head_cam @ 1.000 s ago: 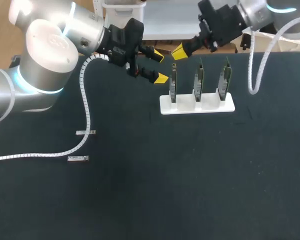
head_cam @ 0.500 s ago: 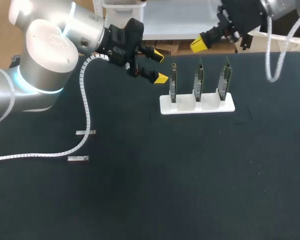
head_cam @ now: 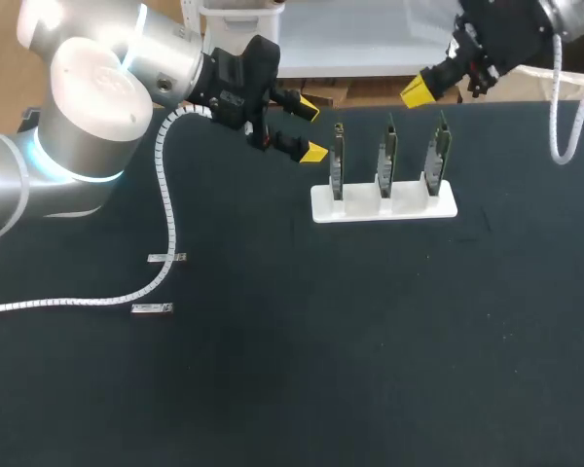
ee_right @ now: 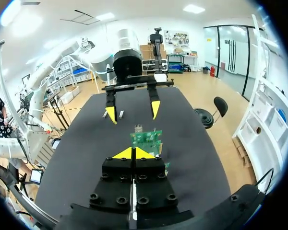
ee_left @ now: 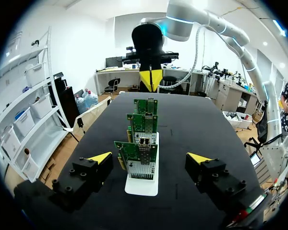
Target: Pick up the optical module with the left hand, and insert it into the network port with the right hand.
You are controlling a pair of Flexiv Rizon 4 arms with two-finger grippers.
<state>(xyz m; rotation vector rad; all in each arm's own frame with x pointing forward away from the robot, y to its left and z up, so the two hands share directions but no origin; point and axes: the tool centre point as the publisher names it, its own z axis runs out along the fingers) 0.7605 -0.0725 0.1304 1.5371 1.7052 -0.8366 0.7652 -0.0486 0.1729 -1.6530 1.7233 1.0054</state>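
Yellow-tipped right pincer (head_cam: 419, 92), closed, drawn farther back

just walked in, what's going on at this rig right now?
Nothing is gripped yet. The left gripper hangs open beside the left end of the white stand, which holds three upright green boards. The right gripper is shut and empty at the far edge of the table, behind the stand. Two small metal pieces, probably the optical modules, lie on the table on the robot's left side.
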